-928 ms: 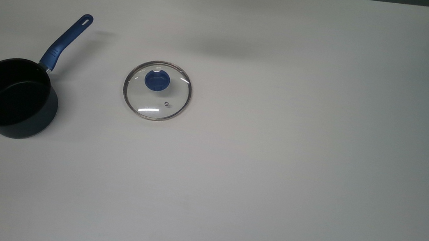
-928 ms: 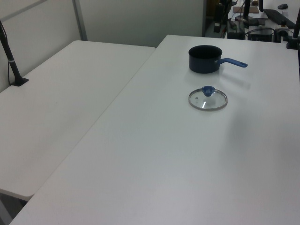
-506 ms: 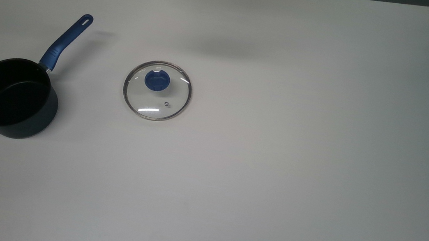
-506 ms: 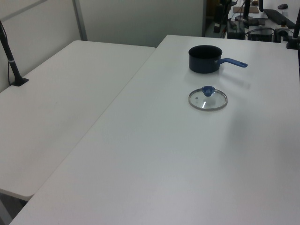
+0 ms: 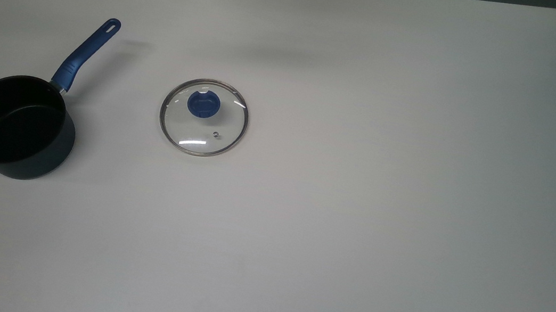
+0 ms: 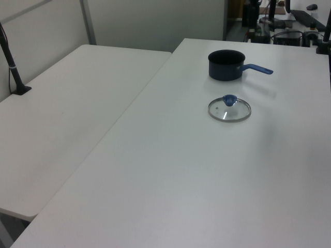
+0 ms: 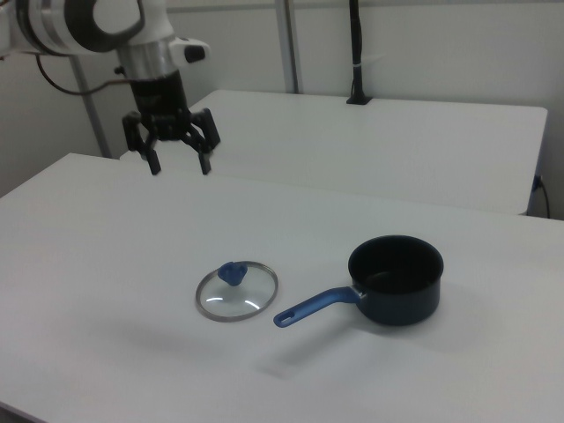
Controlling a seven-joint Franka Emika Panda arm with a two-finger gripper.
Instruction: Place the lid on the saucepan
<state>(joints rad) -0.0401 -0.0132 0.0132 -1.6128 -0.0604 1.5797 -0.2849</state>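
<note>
Lid and saucepan apart on the bench, nothing grasped

The lid (image 5: 203, 117) lay flat, knob up for gripping, toward the bench's (image 5: 356, 214) middle; the saucepan (image 5: 17, 126) stood open near the top view's left edge. The end effector (image 7: 180, 167) hung high over the far edge, fingers spread wide and empty.

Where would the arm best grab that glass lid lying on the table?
Probably by the blue knob, coming straight down from above. The lid lies flat on the white table, so its thin metal rim offers little to pinch, while the knob stands up from the glass. The gripper hangs open, apart from it.
</note>
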